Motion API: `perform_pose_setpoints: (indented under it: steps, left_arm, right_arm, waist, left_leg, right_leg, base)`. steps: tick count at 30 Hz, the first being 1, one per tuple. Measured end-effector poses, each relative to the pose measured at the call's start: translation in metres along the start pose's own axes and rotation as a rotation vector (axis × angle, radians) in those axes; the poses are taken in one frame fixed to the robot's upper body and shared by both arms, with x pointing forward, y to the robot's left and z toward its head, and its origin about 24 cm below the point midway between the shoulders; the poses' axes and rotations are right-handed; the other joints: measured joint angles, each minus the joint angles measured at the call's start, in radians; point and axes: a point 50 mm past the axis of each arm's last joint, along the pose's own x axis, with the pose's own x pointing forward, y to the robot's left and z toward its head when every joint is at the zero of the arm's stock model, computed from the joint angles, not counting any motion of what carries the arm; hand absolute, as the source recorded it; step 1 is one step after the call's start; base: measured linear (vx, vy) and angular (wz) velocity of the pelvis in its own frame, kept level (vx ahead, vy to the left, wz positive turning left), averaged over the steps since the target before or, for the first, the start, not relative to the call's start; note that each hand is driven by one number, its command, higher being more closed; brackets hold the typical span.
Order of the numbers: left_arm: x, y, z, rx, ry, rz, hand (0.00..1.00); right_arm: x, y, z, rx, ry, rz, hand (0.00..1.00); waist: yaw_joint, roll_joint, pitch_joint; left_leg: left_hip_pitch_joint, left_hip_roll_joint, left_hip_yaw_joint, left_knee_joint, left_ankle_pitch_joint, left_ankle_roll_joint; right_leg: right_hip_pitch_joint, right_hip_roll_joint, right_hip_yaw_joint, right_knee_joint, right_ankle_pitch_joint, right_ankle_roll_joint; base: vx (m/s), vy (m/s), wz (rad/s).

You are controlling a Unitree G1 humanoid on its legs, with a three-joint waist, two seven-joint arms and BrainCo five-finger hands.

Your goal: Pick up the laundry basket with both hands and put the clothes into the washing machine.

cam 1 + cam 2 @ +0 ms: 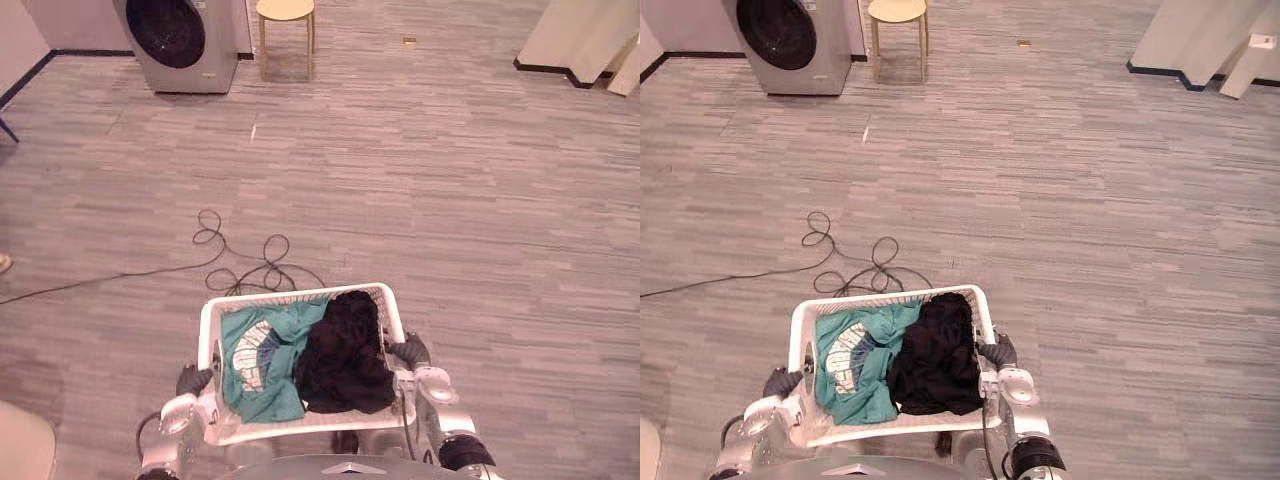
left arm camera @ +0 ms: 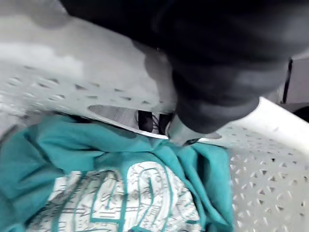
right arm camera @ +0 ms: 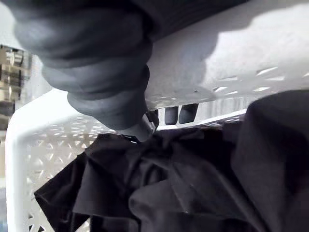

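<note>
Grey floor (image 1: 450,200), washer (image 1: 180,40) upper left, far off. Basket (image 1: 290,294) bottom centre, kept level so clothes (image 1: 345,355) stay in; left hand (image 1: 192,380), right hand (image 1: 410,349) fingers hooked through side handles.

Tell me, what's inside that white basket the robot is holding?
Inside the basket lie a teal garment with a white print and, beside it, a bunched-up black garment. Together they cover most of the basket's bottom, so anything beneath them cannot be seen.

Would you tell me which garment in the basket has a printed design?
The teal garment, on the left of the basket; the black garment is plain.
</note>
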Motion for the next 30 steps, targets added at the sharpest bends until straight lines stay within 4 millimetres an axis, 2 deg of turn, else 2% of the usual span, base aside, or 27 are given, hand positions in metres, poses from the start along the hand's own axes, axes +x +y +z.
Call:
perform_pose_setpoints:
  steps: [2, 3, 5, 6, 7, 8, 9, 10, 11, 12, 13, 14, 15, 16, 17, 18, 19, 20, 21, 23, 24, 25, 26, 27, 28, 29, 30]
  left_arm:
    - [0.003, 0.001, 0.011, 0.011, -0.035, -0.004, 1.0]
    - [0.003, 0.0, 0.013, 0.008, -0.047, -0.007, 1.0]
    - [0.003, -0.005, 0.019, -0.011, -0.077, -0.019, 1.0]
    - [0.003, -0.01, 0.017, -0.028, -0.076, -0.026, 1.0]
    - [0.003, -0.012, 0.015, -0.036, -0.07, -0.029, 1.0]
    - [0.001, -0.017, 0.011, -0.062, -0.058, -0.032, 1.0]
    - [0.001, -0.019, 0.01, -0.059, -0.059, -0.035, 1.0]
    - [0.002, -0.018, 0.01, -0.057, -0.058, -0.031, 1.0]
    - [0.002, -0.011, 0.008, -0.054, -0.042, -0.012, 1.0]
    - [0.002, -0.007, 0.005, -0.05, -0.025, 0.003, 1.0]
    - [0.002, -0.006, 0.005, -0.036, -0.024, -0.003, 1.0]
    - [0.003, -0.003, 0.005, -0.026, -0.017, 0.002, 1.0]
    - [0.003, 0.002, 0.004, -0.012, 0.001, 0.012, 1.0]
    - [0.003, 0.002, 0.001, -0.01, 0.015, 0.015, 1.0]
    - [0.001, 0.004, -0.004, -0.009, 0.03, 0.019, 1.0]
    - [0.001, 0.003, -0.004, -0.01, 0.03, 0.015, 1.0]
    - [-0.001, 0.004, -0.009, -0.008, 0.043, 0.015, 1.0]
    - [-0.002, 0.004, -0.009, -0.007, 0.044, 0.012, 1.0]
    - [-0.001, 0.001, -0.006, -0.02, 0.023, 0.005, 1.0]
    - [0.003, -0.006, 0.005, -0.017, -0.012, -0.019, 1.0]
    - [0.003, -0.008, 0.006, -0.004, -0.018, -0.031, 1.0]
    - [0.001, -0.006, 0.003, 0.001, -0.008, -0.03, 1.0]
    - [-0.002, -0.002, -0.005, 0.002, 0.015, -0.018, 1.0]
    - [-0.004, 0.0, -0.01, -0.001, 0.024, -0.011, 1.0]
    - [-0.007, 0.001, -0.016, -0.024, 0.04, 0.001, 1.0]
    - [-0.009, 0.0, -0.021, -0.048, 0.053, 0.006, 1.0]
    - [-0.01, -0.007, -0.025, -0.079, 0.065, 0.001, 1.0]
  right_arm:
    - [0.005, 0.003, 0.007, 0.019, -0.02, 0.0, 1.0]
    - [0.006, 0.004, 0.011, 0.019, -0.032, 0.001, 1.0]
    - [0.011, 0.002, 0.025, 0.003, -0.078, -0.001, 1.0]
    - [0.012, -0.003, 0.029, -0.013, -0.089, -0.007, 1.0]
    - [0.012, -0.005, 0.029, -0.02, -0.092, -0.011, 1.0]
    - [0.012, -0.011, 0.03, -0.036, -0.091, -0.02, 1.0]
    - [0.012, -0.015, 0.028, -0.043, -0.086, -0.028, 1.0]
    - [0.011, -0.012, 0.026, -0.036, -0.078, -0.024, 1.0]
    - [0.011, -0.005, 0.022, -0.025, -0.067, -0.01, 1.0]
    - [0.008, -0.003, 0.016, -0.027, -0.048, -0.004, 1.0]
    - [0.006, -0.004, 0.008, -0.021, -0.027, -0.009, 1.0]
    - [0.005, -0.001, 0.004, -0.011, -0.012, -0.005, 1.0]
    - [0.004, 0.001, -0.002, -0.008, 0.015, 0.0, 1.0]
    - [0.003, 0.001, -0.004, -0.007, 0.025, -0.001, 1.0]
    - [0.0, 0.0, -0.01, -0.007, 0.04, -0.003, 1.0]
    - [-0.002, -0.001, -0.014, -0.008, 0.049, -0.003, 1.0]
    - [-0.006, -0.003, -0.017, -0.008, 0.051, 0.001, 1.0]
    - [-0.008, -0.004, -0.015, -0.005, 0.033, -0.001, 1.0]
    - [-0.008, -0.002, 0.0, -0.006, -0.041, 0.014, 1.0]
    - [-0.014, -0.009, -0.001, 0.022, -0.054, -0.016, 1.0]
    - [-0.015, -0.01, 0.001, 0.029, -0.063, -0.022, 1.0]
    - [-0.017, -0.01, -0.004, 0.032, -0.05, -0.025, 1.0]
    - [-0.02, -0.009, -0.01, 0.036, -0.028, -0.025, 1.0]
    - [-0.02, -0.008, -0.012, 0.033, -0.022, -0.021, 1.0]
    - [-0.019, -0.005, -0.011, 0.009, -0.018, -0.013, 1.0]
    - [-0.018, -0.009, -0.01, -0.01, -0.014, -0.015, 1.0]
    - [-0.018, -0.015, -0.007, -0.034, -0.023, -0.021, 1.0]
  waist:
    - [0.001, -0.049, 0.022]
    - [0.007, -0.055, 0.021]
    - [0.019, -0.07, 0.023]
    - [0.022, -0.067, 0.018]
    - [0.023, -0.06, 0.013]
    - [0.027, -0.025, -0.009]
    - [0.031, -0.013, -0.02]
    - [0.034, -0.026, -0.035]
    - [0.033, -0.074, -0.05]
    - [0.028, -0.119, -0.065]
    - [0.024, -0.139, -0.062]
    - [0.017, -0.154, -0.057]
    - [0.013, -0.166, -0.052]
    - [0.009, -0.165, -0.051]
    - [0.005, -0.157, -0.044]
    - [-0.001, -0.146, -0.039]
    - [-0.01, -0.12, -0.036]
    - [-0.012, -0.117, -0.033]
    - [-0.014, -0.12, -0.03]
    - [-0.033, -0.111, -0.027]
    - [-0.045, -0.112, -0.035]
    - [-0.044, -0.112, -0.045]
    - [-0.041, -0.123, -0.067]
    - [-0.04, -0.128, -0.075]
    - [-0.038, -0.135, -0.088]
    - [-0.04, -0.099, -0.096]
    - [-0.038, -0.043, -0.096]
  left_leg:
    - [-0.073, -0.064, 0.067, -0.043, -0.078, -0.005]
    - [-0.096, -0.077, 0.086, -0.096, -0.094, -0.005]
    - [-0.167, -0.141, 0.124, -0.426, -0.115, -0.013]
    - [-0.177, -0.181, 0.145, -0.705, -0.07, -0.026]
    - [-0.176, -0.191, 0.158, -0.858, -0.022, -0.045]
    - [-0.198, -0.182, 0.189, -1.033, 0.036, -0.088]
    - [-0.217, -0.176, 0.21, -1.028, 0.1, -0.029]
    - [-0.203, -0.195, 0.225, -1.023, 0.151, 0.005]
    - [-0.173, -0.242, 0.248, -1.045, 0.164, 0.082]
    - [-0.143, -0.291, 0.261, -1.042, 0.127, 0.122]
    - [-0.121, -0.309, 0.259, -0.987, 0.054, 0.135]
    - [-0.087, -0.322, 0.249, -0.954, 0.005, 0.135]
    - [-0.025, -0.34, 0.233, -0.931, -0.049, 0.134]
    - [0.014, -0.348, 0.218, -0.93, -0.067, 0.135]
    - [0.092, -0.36, 0.179, -0.946, -0.084, 0.144]
    - [0.151, -0.361, 0.15, -0.974, -0.096, 0.144]
    - [0.221, -0.361, 0.094, -1.027, -0.126, 0.136]
    - [0.249, -0.362, 0.078, -1.05, -0.138, 0.134]
    - [0.289, -0.368, 0.048, -1.07, -0.155, 0.131]
    - [0.346, -0.365, -0.033, -1.082, -0.19, 0.122]
    - [0.386, -0.354, -0.074, -1.095, -0.219, 0.102]
    - [0.429, -0.351, -0.076, -1.116, -0.237, 0.088]
    - [0.482, -0.343, -0.083, -1.123, -0.282, 0.061]
    - [0.495, -0.341, -0.082, -1.1, -0.301, 0.051]
    - [0.451, -0.324, -0.06, -0.894, -0.319, 0.045]
    - [0.365, -0.275, -0.037, -0.666, -0.298, 0.008]
    - [0.234, -0.196, -0.011, -0.392, -0.182, -0.045]
  right_leg:
    - [0.152, -0.001, 0.064, -0.082, -0.01, -0.005]
    - [0.184, -0.002, 0.083, -0.107, -0.014, -0.005]
    - [0.271, -0.021, 0.14, -0.169, -0.049, 0.018]
    - [0.312, -0.04, 0.157, -0.202, -0.072, 0.034]
    - [0.336, -0.042, 0.169, -0.224, -0.08, 0.042]
    - [0.372, -0.026, 0.187, -0.269, -0.102, 0.068]
    - [0.411, -0.033, 0.197, -0.266, -0.148, 0.094]
    - [0.416, -0.057, 0.205, -0.236, -0.177, 0.115]
    - [0.391, -0.108, 0.205, -0.135, -0.216, 0.162]
    - [0.305, -0.164, 0.206, 0.08, -0.223, 0.197]
    - [0.224, -0.179, 0.221, 0.322, -0.149, 0.277]
    - [0.162, -0.185, 0.255, 0.507, -0.043, 0.367]
    - [0.093, -0.187, 0.27, 0.717, 0.009, 0.371]
    - [0.068, -0.184, 0.264, 0.792, 0.007, 0.37]
    - [0.021, -0.17, 0.252, 0.881, -0.005, 0.347]
    - [-0.019, -0.155, 0.236, 0.904, -0.024, 0.302]
    - [-0.095, -0.152, 0.182, 0.888, -0.068, 0.217]
    - [-0.135, -0.155, 0.164, 0.861, -0.089, 0.184]
    - [-0.2, -0.153, 0.163, 0.749, -0.11, 0.153]
    - [-0.231, -0.155, 0.167, 0.491, -0.113, 0.156]
    - [-0.206, -0.161, 0.165, 0.24, -0.062, 0.168]
    - [-0.181, -0.17, 0.147, 0.072, -0.009, 0.165]
    - [-0.179, -0.176, 0.127, 0.01, 0.035, 0.155]
    - [-0.182, -0.173, 0.129, 0.034, 0.072, 0.133]
    - [-0.179, -0.17, 0.12, 0.136, 0.098, 0.123]
    - [-0.154, -0.153, 0.094, 0.156, 0.058, 0.11]
    - [-0.112, -0.11, 0.064, 0.153, 0.009, 0.096]
  base:
    - [0.59, -0.15, -0.62]
    - [0.62, -0.107, -0.91]
    - [0.68, -0.001, -0.83]
    - [0.62, 0.073, -0.51]
    - [0.63, 0.128, -0.51]
    - [0.65, 0.222, -0.48]
    - [0.69, 0.267, -0.49]
    - [0.73, 0.294, -0.38]
    - [0.77, 0.282, -0.19]
    - [0.93, 0.334, 0.1]
    - [0.92, 0.329, 0.35]
    - [0.88, 0.28, 0.48]
    - [0.69, 0.183, 0.41]
    - [0.62, 0.12, 0.48]
    - [0.45, 0.065, 0.49]
    - [0.65, 0.054, 0.65]
    - [0.53, 0.023, 0.57]
    - [0.63, -0.002, 0.64]
    - [0.52, -0.052, 0.89]
    - [0.53, -0.109, 1.24]
    - [0.58, -0.188, 1.13]
    - [0.76, -0.263, 1.08]
    - [0.68, -0.25, 0.61]
    - [0.7, -0.267, 0.54]
    - [0.54, -0.22, 0.36]
    - [0.77, -0.299, 0.39]
    - [0.63, -0.227, 0.17]
